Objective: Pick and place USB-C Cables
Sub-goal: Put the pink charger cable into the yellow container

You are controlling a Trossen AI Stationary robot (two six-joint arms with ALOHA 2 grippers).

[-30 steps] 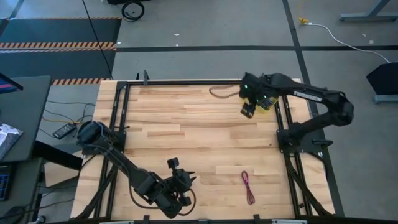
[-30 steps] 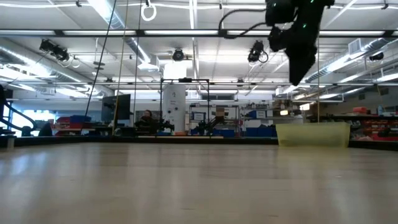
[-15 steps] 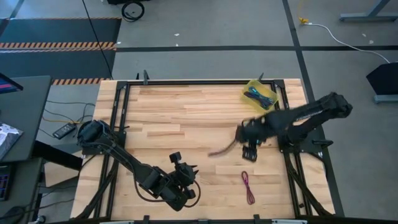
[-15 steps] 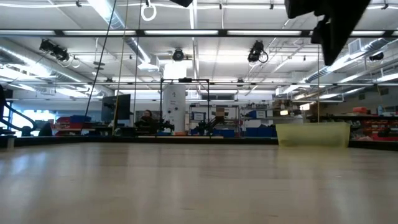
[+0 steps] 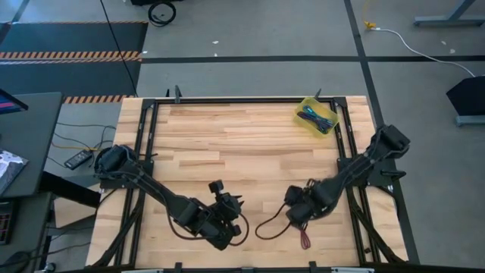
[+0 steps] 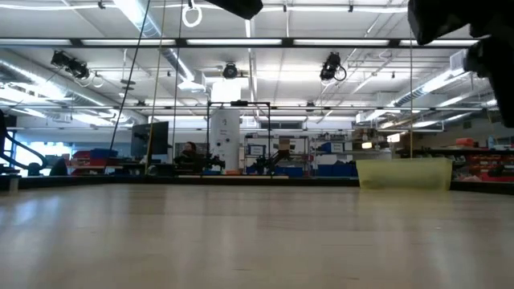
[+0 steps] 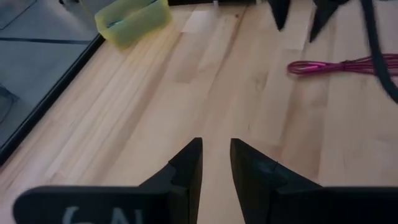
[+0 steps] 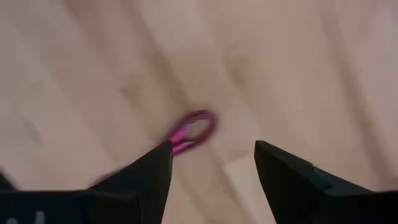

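Observation:
A maroon USB-C cable lies flat on the wooden table near its front edge. It also shows in the left wrist view and, blurred, in the right wrist view. My right gripper hangs open above the cable's far end, pointing down, without touching it. Other cables lie in the yellow bin at the far right. My left gripper hovers near the front edge, left of the cable. Its fingers stand a narrow gap apart with nothing between them.
A loop of dark robot wiring hangs beside the right gripper, between the two arms. Black frame rails run along the table's left and right sides. The yellow bin shows far off in the low view.
My right gripper has swung from above the yellow bin toward the table's near edge and come down, turning about its wrist. It now stands over the maroon cable. My left gripper has drifted a little toward the right.

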